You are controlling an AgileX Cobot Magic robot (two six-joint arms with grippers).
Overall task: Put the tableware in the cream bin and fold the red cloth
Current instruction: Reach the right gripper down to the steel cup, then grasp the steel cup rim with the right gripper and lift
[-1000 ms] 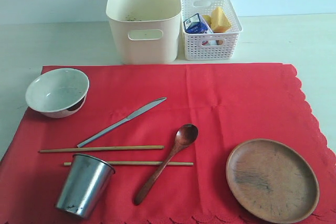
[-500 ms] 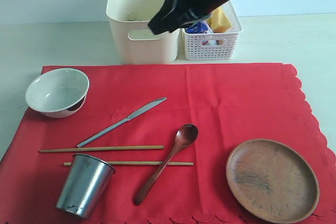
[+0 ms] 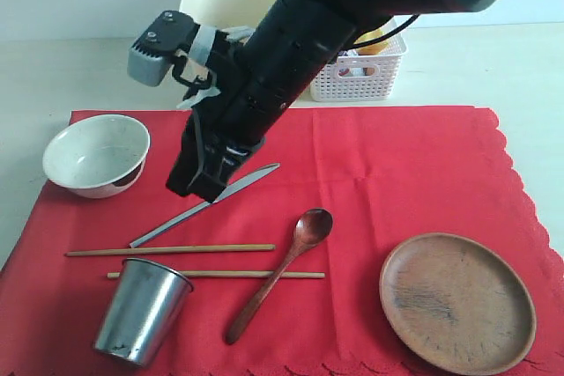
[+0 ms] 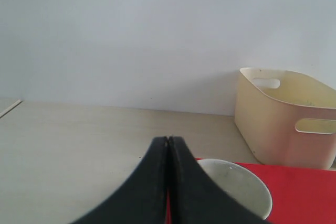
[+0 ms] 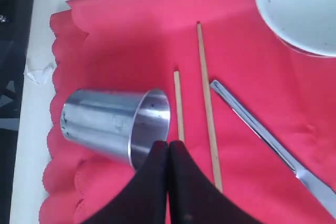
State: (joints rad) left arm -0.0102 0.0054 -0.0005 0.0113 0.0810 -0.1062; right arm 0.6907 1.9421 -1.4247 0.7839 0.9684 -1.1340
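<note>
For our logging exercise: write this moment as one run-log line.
right jaws: shut, over cloth near knife | left jaws: shut, near bowl | cup, spoon, plate, chopsticks: on cloth | bin: upright

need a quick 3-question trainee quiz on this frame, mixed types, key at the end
1. True or false: the right gripper is shut and holds nothing.
2. In the exterior view, which piece lies closest to the right gripper's tip? A. bowl B. knife C. plate
3. Fill in: ___ chopsticks lie on the red cloth.

Key: 1 true; 2 B; 3 two.
</note>
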